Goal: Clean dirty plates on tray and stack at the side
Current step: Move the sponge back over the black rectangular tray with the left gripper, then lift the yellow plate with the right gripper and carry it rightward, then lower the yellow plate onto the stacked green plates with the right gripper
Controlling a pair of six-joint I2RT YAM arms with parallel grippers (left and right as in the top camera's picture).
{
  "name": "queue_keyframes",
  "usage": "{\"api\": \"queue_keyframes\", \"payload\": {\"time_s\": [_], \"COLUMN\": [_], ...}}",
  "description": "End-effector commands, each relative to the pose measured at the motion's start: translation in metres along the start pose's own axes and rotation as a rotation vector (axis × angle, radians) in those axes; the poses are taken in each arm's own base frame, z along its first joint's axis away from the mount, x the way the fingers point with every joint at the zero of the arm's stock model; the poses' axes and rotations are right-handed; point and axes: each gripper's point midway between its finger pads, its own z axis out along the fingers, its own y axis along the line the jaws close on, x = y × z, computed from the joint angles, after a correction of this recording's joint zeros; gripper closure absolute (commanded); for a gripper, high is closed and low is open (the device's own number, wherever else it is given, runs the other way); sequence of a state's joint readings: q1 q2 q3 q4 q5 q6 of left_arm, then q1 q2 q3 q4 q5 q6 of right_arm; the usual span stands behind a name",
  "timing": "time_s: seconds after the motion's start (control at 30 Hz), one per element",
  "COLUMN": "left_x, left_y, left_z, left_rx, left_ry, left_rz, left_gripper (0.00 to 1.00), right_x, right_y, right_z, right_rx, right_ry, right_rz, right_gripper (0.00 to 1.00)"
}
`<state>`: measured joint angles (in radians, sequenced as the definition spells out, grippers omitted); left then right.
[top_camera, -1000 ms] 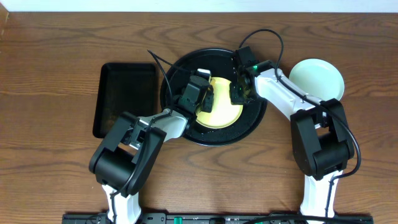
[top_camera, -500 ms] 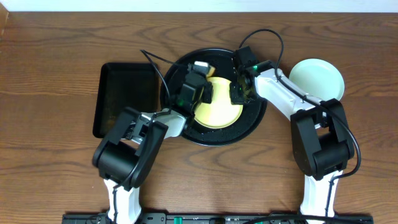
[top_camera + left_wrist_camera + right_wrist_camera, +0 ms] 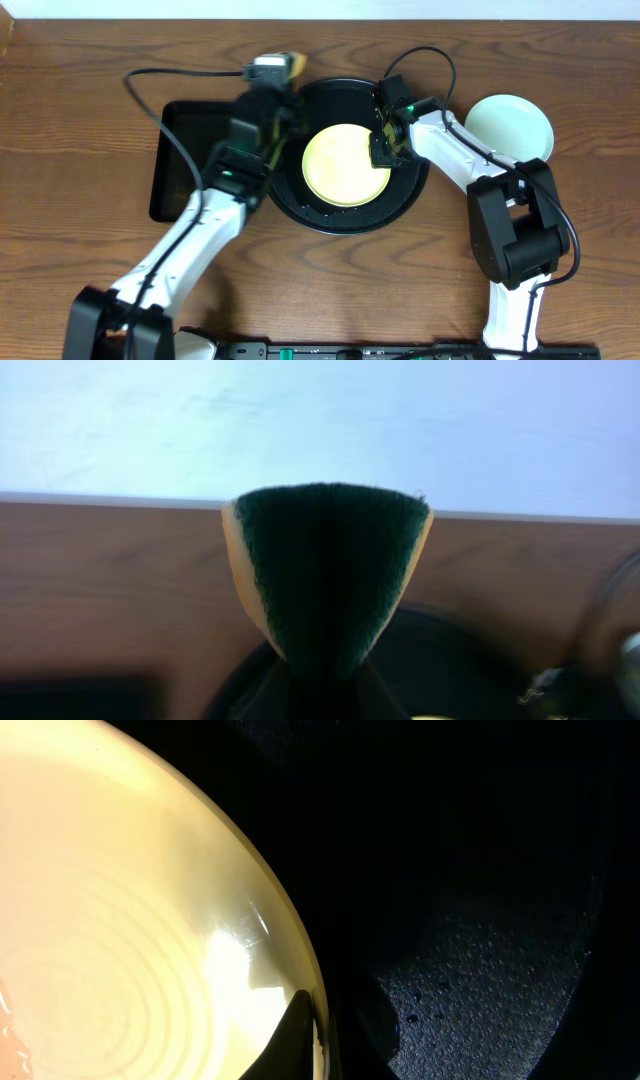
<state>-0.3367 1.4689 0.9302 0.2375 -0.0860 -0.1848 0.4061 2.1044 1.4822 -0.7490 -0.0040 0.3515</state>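
A pale yellow plate lies in the round black tray. My right gripper is shut on the plate's right rim; the right wrist view shows a finger on each side of the rim above the tray floor. My left gripper is shut on a yellow sponge with a green scouring face, held high near the tray's far left rim, away from the plate. A mint-blue plate rests on the bare wood to the right. A third plate is not in view.
A rectangular black tray lies left of the round tray, under my left arm. A cable loops above the right arm. The table's back edge meets a white wall.
My left gripper has lifted off the yellow plate with the sponge and swung up and left to the tray's far rim. The right gripper and plate have stayed still.
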Motion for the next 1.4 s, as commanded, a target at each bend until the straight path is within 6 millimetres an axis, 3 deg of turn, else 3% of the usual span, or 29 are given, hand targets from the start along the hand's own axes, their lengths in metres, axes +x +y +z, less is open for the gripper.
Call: {"api": "queue_keyframes", "payload": {"time_s": [0.0,0.1,0.23,0.43,0.57,0.67,0.83,1.0,1.17,1.37], "left_x": [0.014,0.046,0.076,0.089,0.095,0.097,0.103,0.105,0.106,0.116], "left_y": [0.045,0.083,0.109,0.125,0.137,0.135,0.134,0.134,0.134,0.160], "left_z": [-0.006,-0.014,-0.028,-0.048,-0.057,-0.059,-0.063,-0.063,-0.063,-0.066], "left_rx": [-0.110,-0.174,-0.129,-0.020,-0.038,-0.024,-0.032,-0.033,-0.029,-0.182], "left_ry": [0.083,0.232,0.391,0.488,0.516,0.528,0.557,0.561,0.562,0.563], "left_rz": [-0.063,-0.181,-0.316,-0.510,-0.619,-0.632,-0.644,-0.642,-0.612,-0.559], "left_gripper": [0.92,0.92,0.93,0.92,0.92,0.92,0.92,0.92,0.92,0.92], "right_x": [0.012,-0.001,-0.035,-0.069,-0.076,-0.076,-0.070,-0.063,-0.058,-0.059], "right_y": [-0.008,-0.010,-0.014,-0.015,-0.013,-0.007,0.020,0.044,0.070,0.069], "right_z": [0.019,0.002,-0.048,-0.136,-0.196,-0.227,-0.255,-0.297,-0.301,-0.301], "right_rx": [0.039,0.066,0.115,0.203,0.386,0.542,0.769,1.017,0.985,0.963], "right_ry": [0.044,0.002,-0.139,-0.374,-0.526,-0.608,-0.706,-0.853,-0.910,-0.931], "right_rz": [-0.026,-0.052,-0.079,-0.162,-0.307,-0.366,-0.435,-0.369,-0.380,-0.340], "right_gripper": [0.99,0.99,0.99,0.99,0.99,0.99,0.99,0.99,0.99,0.99]}}
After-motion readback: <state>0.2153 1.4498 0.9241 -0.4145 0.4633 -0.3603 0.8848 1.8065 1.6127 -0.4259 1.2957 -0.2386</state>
